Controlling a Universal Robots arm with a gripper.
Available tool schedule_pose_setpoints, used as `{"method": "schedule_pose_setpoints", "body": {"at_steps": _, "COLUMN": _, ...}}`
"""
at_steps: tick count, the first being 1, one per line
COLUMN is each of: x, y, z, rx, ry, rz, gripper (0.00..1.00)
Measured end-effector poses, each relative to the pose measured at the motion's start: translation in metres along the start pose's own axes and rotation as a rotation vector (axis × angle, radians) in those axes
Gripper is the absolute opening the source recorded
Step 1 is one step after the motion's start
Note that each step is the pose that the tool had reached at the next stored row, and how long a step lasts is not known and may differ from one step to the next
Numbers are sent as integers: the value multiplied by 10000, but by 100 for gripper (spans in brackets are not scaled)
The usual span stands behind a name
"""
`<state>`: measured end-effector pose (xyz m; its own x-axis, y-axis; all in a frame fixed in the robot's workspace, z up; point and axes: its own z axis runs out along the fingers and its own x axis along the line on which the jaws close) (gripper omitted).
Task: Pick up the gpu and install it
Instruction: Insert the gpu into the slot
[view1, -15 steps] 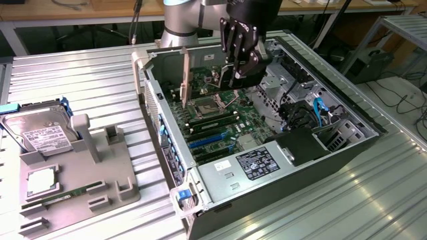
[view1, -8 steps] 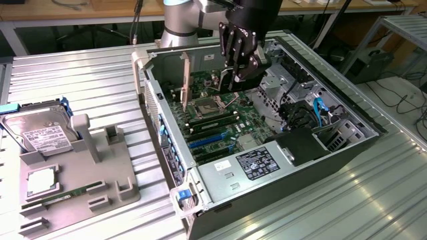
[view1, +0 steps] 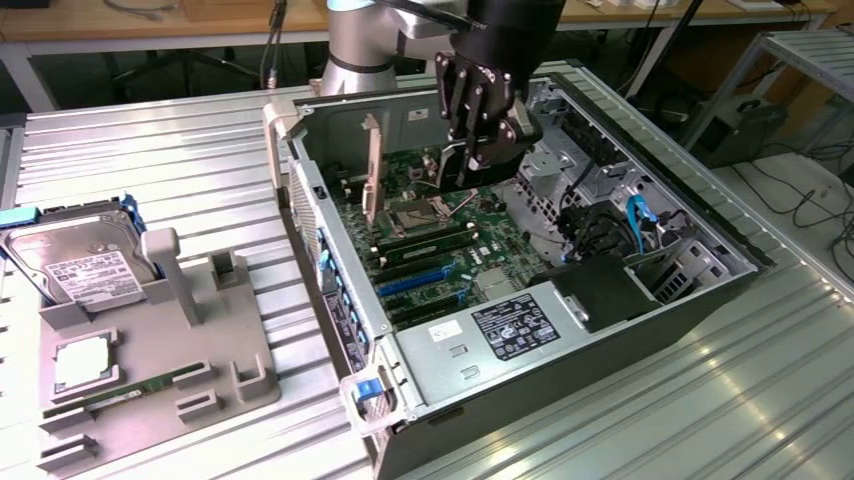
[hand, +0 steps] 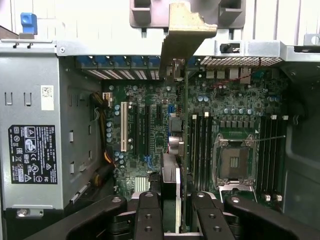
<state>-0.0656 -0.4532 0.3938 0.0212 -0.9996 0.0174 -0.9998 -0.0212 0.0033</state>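
Note:
The gpu (view1: 416, 172) is a thin dark card with a long pale beige bracket (view1: 371, 160) at one end. My gripper (view1: 470, 150) is shut on it, holding it on edge inside the open computer case (view1: 300, 190), over the motherboard (view1: 441, 240). In the wrist view the gpu (hand: 182, 125) runs edge-on away from my gripper (hand: 173, 200), between the expansion slots (hand: 141, 127) and the memory slots (hand: 200, 145). Its bracket (hand: 182, 35) is still short of the case's rear wall. Whether the card's lower edge touches a slot is hidden.
A grey parts holder (view1: 160, 330) at the exterior view's left carries a hard drive (view1: 80, 265), a processor (view1: 83, 362) and a green RAM stick (view1: 114, 395). In the case are the power supply (view1: 514, 325), the processor socket (hand: 235, 162) and blue cables (view1: 638, 225).

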Motion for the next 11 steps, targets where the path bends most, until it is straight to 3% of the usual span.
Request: {"method": "schedule_pose_setpoints", "body": {"at_steps": 11, "x": -1, "y": 0, "z": 56, "rx": 8, "ry": 2, "rz": -462, "gripper": 27}}
